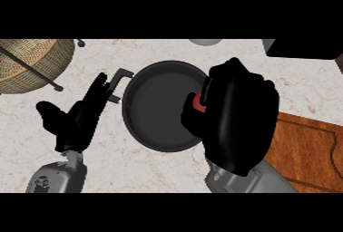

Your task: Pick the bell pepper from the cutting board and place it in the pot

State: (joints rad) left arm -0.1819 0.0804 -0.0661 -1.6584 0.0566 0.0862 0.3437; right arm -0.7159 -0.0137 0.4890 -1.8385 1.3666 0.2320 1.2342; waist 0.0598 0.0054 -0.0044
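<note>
A dark round pot (157, 106) sits in the middle of the marble counter, its handle (119, 78) pointing left. My right hand (237, 115) hangs over the pot's right rim, fingers curled round a red bell pepper (198, 103), of which only a small red patch shows. The wooden cutting board (308, 145) lies to the right, partly behind that hand. At the pot's left, my left hand (80, 113) rests open with fingers up, beside the handle.
A woven basket (30, 61) with a dark rod across it stands at the upper left. A dark box (305, 47) fills the upper right corner, and a pale round object (204, 41) shows at the top edge.
</note>
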